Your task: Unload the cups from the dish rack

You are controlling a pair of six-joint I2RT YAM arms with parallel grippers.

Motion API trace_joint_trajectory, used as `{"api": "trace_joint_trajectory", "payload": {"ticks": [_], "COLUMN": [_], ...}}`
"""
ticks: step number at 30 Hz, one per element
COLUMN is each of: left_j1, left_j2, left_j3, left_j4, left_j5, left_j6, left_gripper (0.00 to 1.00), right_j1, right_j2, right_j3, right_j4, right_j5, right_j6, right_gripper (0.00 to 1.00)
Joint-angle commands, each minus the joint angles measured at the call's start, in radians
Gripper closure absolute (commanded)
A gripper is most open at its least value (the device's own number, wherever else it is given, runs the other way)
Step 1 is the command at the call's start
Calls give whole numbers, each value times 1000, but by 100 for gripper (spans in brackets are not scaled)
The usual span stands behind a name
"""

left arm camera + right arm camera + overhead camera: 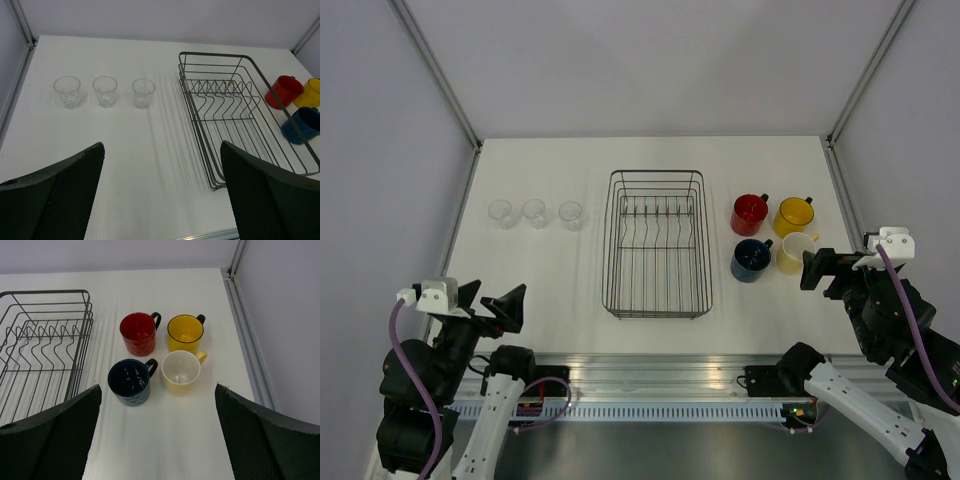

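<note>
The dark grey wire dish rack (657, 172) stands empty at the table's middle. To its right four mugs stand upright on the table: red (749, 213), yellow (793, 215), dark blue (750, 260) and pale cream-yellow (792, 252). To its left three clear glass tumblers (534, 212) stand in a row. My left gripper (492, 300) is open and empty near the front left edge. My right gripper (817, 269) is open and empty just right of the cream mug (180, 372). The right wrist view also shows the blue mug (130, 381).
The table's raised side rails (842, 195) run along the left and right edges, with grey walls beyond. A metal rail with the arm bases (650, 375) lies along the near edge.
</note>
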Motion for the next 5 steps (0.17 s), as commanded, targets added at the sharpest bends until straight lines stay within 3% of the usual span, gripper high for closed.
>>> {"api": "trace_joint_trajectory", "payload": {"ticks": [1,5], "left_j1": [-1,-1], "left_j2": [-1,5], "left_j3": [-2,-2], "left_j4": [-2,-4], "left_j5": [4,6], "left_j6": [-29,-29], "left_gripper": [0,0], "right_j1": [-4,-4], "right_j2": [4,11], "right_j3": [-3,-5], "right_j4": [28,28], "right_j5": [-6,-10], "right_j6": [-20,-20], "right_gripper": [2,2]}}
